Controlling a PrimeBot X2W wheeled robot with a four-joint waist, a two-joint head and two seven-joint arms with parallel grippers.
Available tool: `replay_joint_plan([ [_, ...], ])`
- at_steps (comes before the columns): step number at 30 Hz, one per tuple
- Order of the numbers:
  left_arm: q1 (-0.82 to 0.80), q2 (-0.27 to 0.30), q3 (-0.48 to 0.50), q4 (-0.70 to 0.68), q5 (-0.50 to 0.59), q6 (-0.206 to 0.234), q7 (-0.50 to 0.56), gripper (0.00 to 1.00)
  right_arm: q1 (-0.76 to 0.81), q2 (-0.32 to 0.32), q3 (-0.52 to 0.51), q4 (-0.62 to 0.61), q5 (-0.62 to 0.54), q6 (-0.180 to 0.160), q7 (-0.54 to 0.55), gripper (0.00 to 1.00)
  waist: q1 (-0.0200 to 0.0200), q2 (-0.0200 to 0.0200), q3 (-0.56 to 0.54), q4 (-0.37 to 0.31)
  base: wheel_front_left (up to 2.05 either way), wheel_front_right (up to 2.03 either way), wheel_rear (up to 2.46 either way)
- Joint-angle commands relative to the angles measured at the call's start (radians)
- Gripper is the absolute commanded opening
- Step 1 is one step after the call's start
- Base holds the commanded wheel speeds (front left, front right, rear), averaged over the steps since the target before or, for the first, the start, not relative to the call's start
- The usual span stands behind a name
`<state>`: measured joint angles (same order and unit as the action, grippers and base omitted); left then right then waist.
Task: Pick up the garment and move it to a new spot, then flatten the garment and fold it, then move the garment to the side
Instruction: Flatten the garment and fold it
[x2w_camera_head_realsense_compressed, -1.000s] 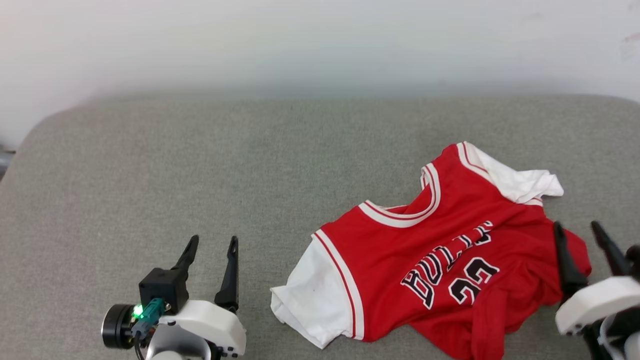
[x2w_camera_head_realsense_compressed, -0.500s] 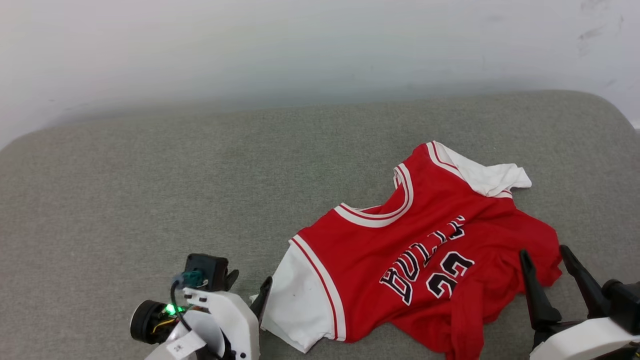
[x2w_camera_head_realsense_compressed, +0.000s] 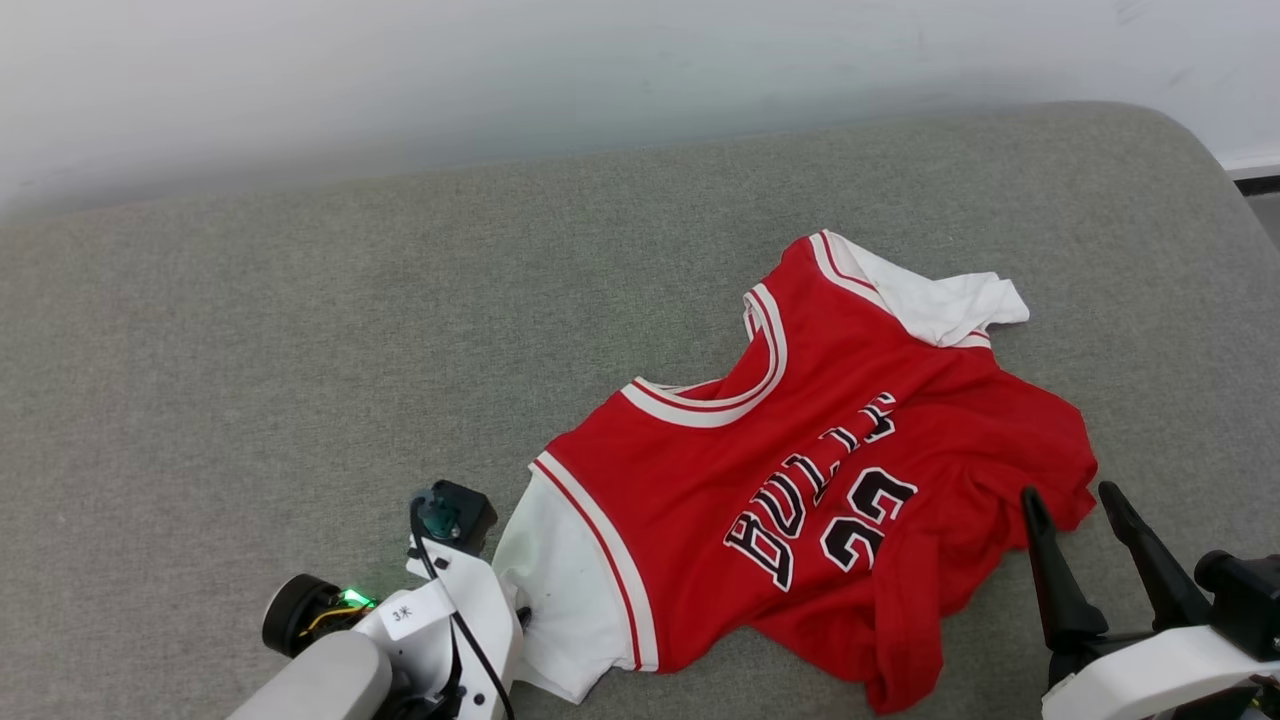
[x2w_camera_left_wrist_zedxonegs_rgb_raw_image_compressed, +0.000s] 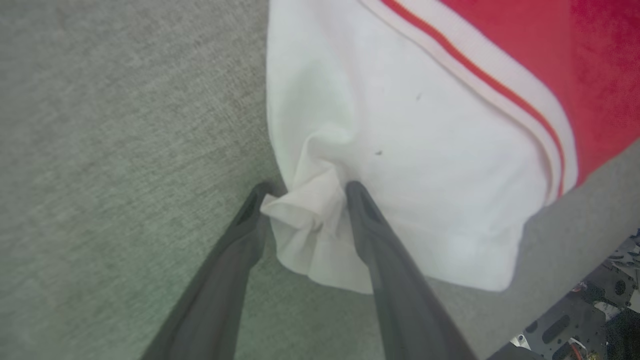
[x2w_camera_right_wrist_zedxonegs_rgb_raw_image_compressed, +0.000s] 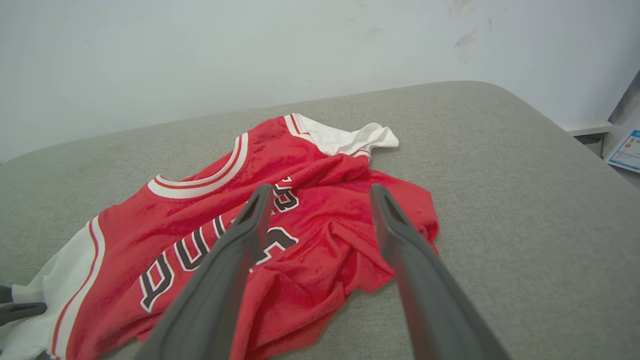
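Left gripper (x2w_camera_left_wrist_zedxonegs_rgb_raw_image_compressed: 306, 187), fingers wide, straddles the garment (x2w_camera_head_realsense_compressed: 700, 470) sleeve (x2w_camera_left_wrist_zedxonegs_rgb_raw_image_compressed: 400, 125), seemingly unpinched: bite deeper before lifting; right gripper (x2w_camera_head_realsense_compressed: 1069, 493) gapes nearby.

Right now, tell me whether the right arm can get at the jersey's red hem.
Probably yes. The right pincer stands open right by the crumpled hem, fingers pointing over it, and nothing lies in the way on the grey cushion.
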<state>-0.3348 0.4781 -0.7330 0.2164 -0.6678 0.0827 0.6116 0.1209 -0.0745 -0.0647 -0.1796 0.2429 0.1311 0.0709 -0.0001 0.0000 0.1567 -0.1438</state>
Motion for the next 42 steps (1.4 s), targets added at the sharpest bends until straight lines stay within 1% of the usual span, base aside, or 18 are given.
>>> replay_joint_plan([
  [1,0.047,-0.013,-0.050,0.036,-0.013,-0.019,0.044,0.00,-0.019,0.007,-0.001,0.004,0.002,-0.001,-0.005,1.00,0.0001,0.0000,0.002,-0.001,0.00,0.00,0.00],
  [2,0.037,-0.009,-0.049,0.034,0.001,-0.015,0.031,0.00,-0.019,0.008,-0.002,0.009,0.006,-0.001,-0.002,1.00,0.0001,0.0000,0.002,-0.001,0.00,0.00,0.00],
  [5,0.024,-0.009,-0.013,0.020,0.027,0.013,-0.056,0.00,-0.024,0.010,-0.009,0.020,0.013,-0.001,-0.004,1.00,0.0001,0.0000,-0.005,0.001,0.00,0.00,0.00],
  [12,0.072,-0.019,0.100,-0.026,0.035,0.127,-0.278,0.00,-0.028,0.014,-0.054,0.049,0.023,-0.001,0.007,1.00,0.0001,0.0000,-0.046,0.032,0.00,0.00,0.00],
  [18,0.114,0.022,0.193,-0.090,0.041,0.204,-0.397,0.00,-0.040,0.014,-0.104,0.079,0.029,-0.001,0.037,1.00,0.0001,0.0000,-0.069,0.069,0.00,0.00,0.00],
  [23,0.131,0.060,0.256,-0.151,0.048,0.253,-0.452,0.00,-0.072,-0.004,-0.137,0.120,0.046,-0.001,0.071,1.00,0.0001,0.0000,-0.068,0.094,0.00,0.00,0.00],
  [26,0.126,0.077,0.280,-0.188,0.057,0.273,-0.473,0.00,-0.126,-0.028,-0.153,0.162,0.076,-0.001,0.104,1.00,0.0001,0.0000,-0.054,0.104,0.00,0.00,0.00],
  [29,0.109,0.083,0.296,-0.224,0.064,0.284,-0.490,0.00,-0.205,-0.070,-0.150,0.238,0.116,-0.001,0.176,1.00,0.0001,0.0000,-0.025,0.114,0.00,0.00,0.00],
  [30,0.100,0.082,0.301,-0.237,0.067,0.287,-0.497,0.00,-0.243,-0.094,-0.139,0.263,0.128,-0.001,0.200,1.00,0.0001,0.0000,-0.011,0.117,0.00,0.00,0.00],
  [34,0.061,0.064,0.299,-0.268,0.079,0.290,-0.513,0.00,-0.395,-0.173,-0.075,0.378,0.199,-0.001,0.330,1.00,0.0001,0.0000,0.054,0.145,0.00,0.00,0.00],
  [37,0.014,0.040,0.283,-0.281,0.091,0.281,-0.526,0.00,-0.514,-0.230,-0.020,0.453,0.236,-0.001,0.427,1.00,0.0001,0.0000,0.109,0.176,0.00,0.00,0.00],
  [42,-0.061,-0.006,0.261,-0.274,0.106,0.262,-0.550,0.00,-0.691,-0.298,0.099,0.539,0.260,-0.001,0.547,1.00,0.0001,0.0000,0.186,0.224,0.00,0.00,0.00],
])
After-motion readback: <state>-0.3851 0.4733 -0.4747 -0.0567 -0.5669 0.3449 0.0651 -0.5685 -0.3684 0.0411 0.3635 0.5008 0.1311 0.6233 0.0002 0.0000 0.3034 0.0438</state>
